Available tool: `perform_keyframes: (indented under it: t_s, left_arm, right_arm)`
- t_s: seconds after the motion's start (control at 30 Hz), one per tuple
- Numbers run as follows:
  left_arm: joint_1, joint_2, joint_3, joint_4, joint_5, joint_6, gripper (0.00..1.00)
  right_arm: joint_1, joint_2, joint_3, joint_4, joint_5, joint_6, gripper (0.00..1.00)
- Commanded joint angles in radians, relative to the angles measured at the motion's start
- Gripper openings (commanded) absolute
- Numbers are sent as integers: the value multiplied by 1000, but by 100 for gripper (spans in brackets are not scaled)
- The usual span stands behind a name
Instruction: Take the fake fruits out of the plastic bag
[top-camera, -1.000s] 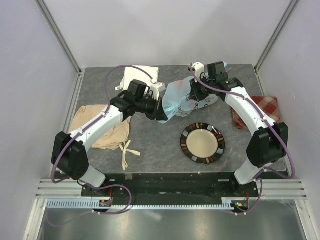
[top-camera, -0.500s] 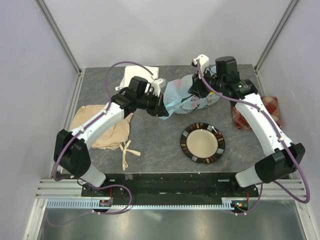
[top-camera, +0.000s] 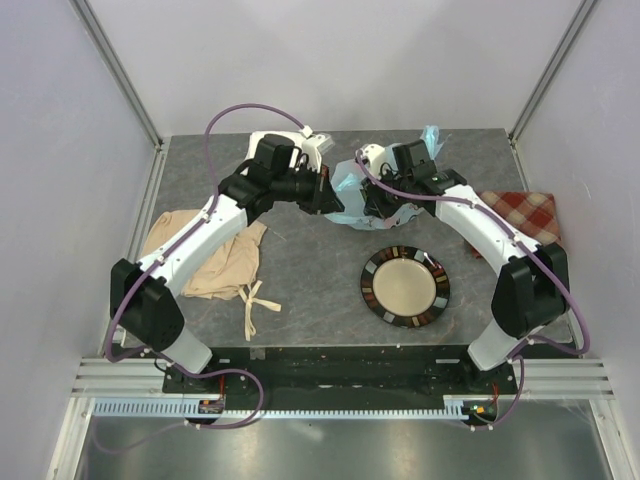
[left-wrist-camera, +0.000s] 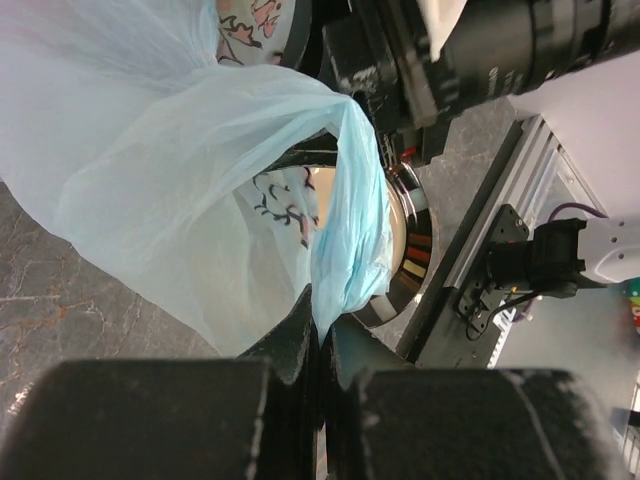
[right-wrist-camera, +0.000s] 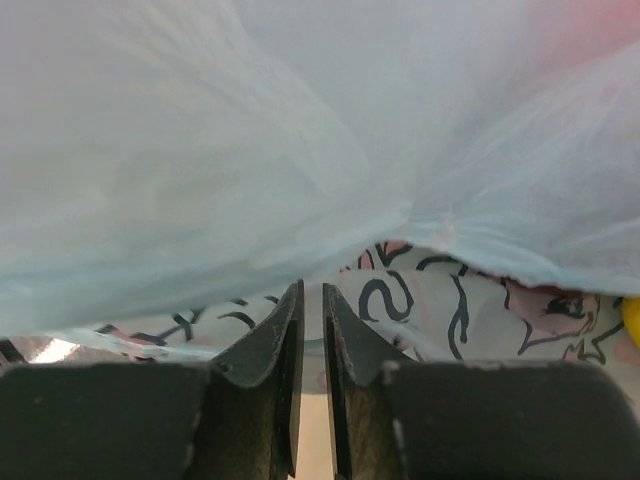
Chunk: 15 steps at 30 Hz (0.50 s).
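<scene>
White arm links, black joints and bases, purple cables running along each arm, matte black tapered fingers

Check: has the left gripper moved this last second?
Yes. The left gripper, pinching the plastic bag, has moved away from the plate, toward the far edge of the table.

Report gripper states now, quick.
Left gripper: closed on the plastic bag.
Right gripper: nearly closed at the plastic bag; grip cannot be told.

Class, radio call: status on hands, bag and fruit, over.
Left hand shut on bag. Right hand at bag, grip unclear. No fruit out yet. Plate nearby, not blocking.
</scene>
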Motion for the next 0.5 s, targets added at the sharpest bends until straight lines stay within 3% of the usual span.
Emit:
perform_keyframes:
  t_s: [0.0, 0.2, 0.33, 0.47]
  left_arm:
    - [1, -19, 4, 15, -40, -15, 1]
    - [3, -72, -87, -23, -127, 31, 2]
    - [4, -79, -84, 6, -121, -38, 1]
    - [4, -45, -7, 12, -150, -67, 1]
  right_arm:
    - [4, -59, -72, 4, 104, -29, 19]
    - [-42, -123, -227, 5, 279, 45, 16]
    - [-149, -110, -236, 5, 211, 79, 19]
    - [-160, -68, -132, 19, 183, 40, 22]
